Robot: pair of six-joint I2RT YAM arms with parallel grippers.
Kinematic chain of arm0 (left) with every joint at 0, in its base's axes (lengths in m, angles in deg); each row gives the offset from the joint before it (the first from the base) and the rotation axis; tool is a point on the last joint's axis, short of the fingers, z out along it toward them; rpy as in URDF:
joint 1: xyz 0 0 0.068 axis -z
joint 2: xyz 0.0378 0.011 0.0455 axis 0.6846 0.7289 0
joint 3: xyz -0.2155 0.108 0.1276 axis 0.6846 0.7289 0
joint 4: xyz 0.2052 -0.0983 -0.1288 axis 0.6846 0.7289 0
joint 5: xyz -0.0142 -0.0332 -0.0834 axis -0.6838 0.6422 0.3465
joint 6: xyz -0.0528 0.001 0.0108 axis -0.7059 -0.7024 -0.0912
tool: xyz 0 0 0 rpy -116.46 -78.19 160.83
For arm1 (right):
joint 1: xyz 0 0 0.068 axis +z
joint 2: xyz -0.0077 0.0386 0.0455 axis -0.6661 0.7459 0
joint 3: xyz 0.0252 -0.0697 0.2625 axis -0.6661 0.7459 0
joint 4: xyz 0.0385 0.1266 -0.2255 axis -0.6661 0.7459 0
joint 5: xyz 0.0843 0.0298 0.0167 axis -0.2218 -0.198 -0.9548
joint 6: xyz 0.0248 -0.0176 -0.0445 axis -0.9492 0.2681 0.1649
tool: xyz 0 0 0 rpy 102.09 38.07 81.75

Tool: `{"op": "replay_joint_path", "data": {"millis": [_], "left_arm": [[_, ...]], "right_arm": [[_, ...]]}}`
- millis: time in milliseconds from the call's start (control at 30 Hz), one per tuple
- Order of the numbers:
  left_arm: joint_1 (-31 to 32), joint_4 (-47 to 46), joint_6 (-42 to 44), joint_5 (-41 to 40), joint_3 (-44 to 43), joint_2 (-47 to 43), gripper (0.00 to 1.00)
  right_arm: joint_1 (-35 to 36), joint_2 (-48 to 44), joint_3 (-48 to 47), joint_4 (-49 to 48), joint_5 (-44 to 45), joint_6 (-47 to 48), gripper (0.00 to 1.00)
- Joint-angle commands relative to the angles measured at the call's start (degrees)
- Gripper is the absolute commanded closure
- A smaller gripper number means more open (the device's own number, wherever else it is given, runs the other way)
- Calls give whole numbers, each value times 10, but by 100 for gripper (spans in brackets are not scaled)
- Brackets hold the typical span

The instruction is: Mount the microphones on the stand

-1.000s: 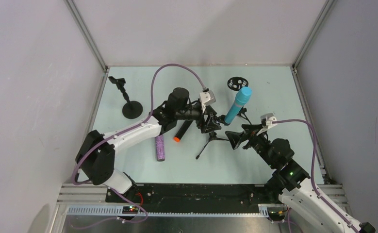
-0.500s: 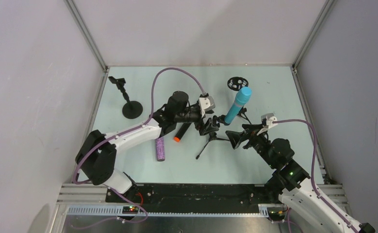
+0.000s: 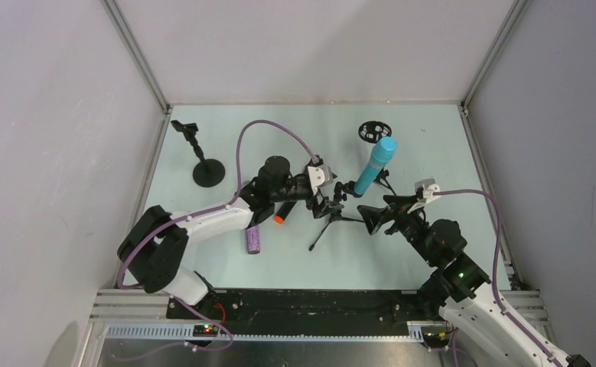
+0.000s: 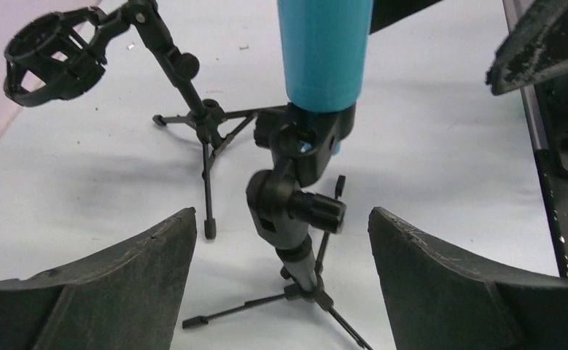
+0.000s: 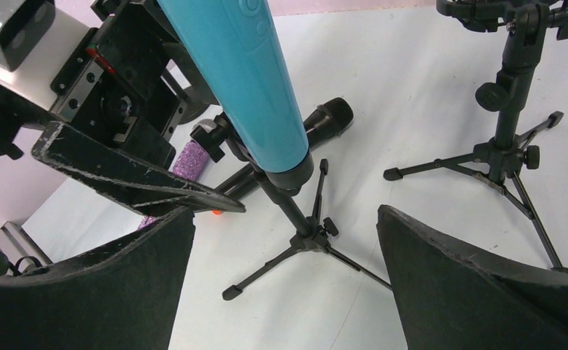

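One of the three is done, by the look of it: the all-turquoise stick microphone [image 3: 376, 164] stands tilted in the clip of the small black tripod stand [image 4: 295, 211] at the centre of the overhead view, right of centre and a little above it; the clip wraps its lower end and it seems to hold there on its own.

The left gripper [image 4: 281, 219] has its fingers spread wide either side of that stand's joint, touching nothing; the right gripper [image 5: 284, 213] is just as wide and grips nothing, facing the same stand from the lower right.

Two are left; the purple glitter microphone [image 3: 252, 240] lies flat on the pale green table [image 3: 432, 153] left of centre, partly under the left arm; the black microphone with the orange end [image 3: 281, 214] lies just beside it, to its upper right.

Two holders look free; the black round-base stand [image 3: 206, 171] at upper left, and a second tripod with a ring-shaped mount [image 3: 370, 131] above the turquoise one.
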Motion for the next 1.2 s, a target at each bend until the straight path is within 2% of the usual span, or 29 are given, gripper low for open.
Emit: {"op": "replay_joint_path", "data": {"millis": [0, 333, 467, 667, 800, 867, 1000, 1167], "left_arm": [[0, -119, -42, -5, 10, 28, 10], [0, -211, -65, -6, 31, 77, 20], [-2, -240, -70, -3, 35, 82, 27], [-15, -276, -92, 15, 32, 93, 52], [-21, -291, -106, 41, 32, 93, 78], [-21, -299, -106, 47, 35, 90, 85], [-23, -331, -122, 51, 48, 80, 98], [-23, -373, -164, 54, 58, 53, 100]], "right_arm": [[-3, -11, -18, -5, -4, -6, 0], [-5, -28, -18, 13, -7, -10, 1], [-5, -29, -18, 16, -8, -12, 0], [-5, -31, -18, 25, -8, -13, 1], [-6, -34, -18, 35, -6, -11, 1], [-6, -32, -18, 38, -4, -10, 0], [-6, -24, -18, 43, -6, -5, 1], [-7, -15, -9, 42, -20, 18, 0]]}}
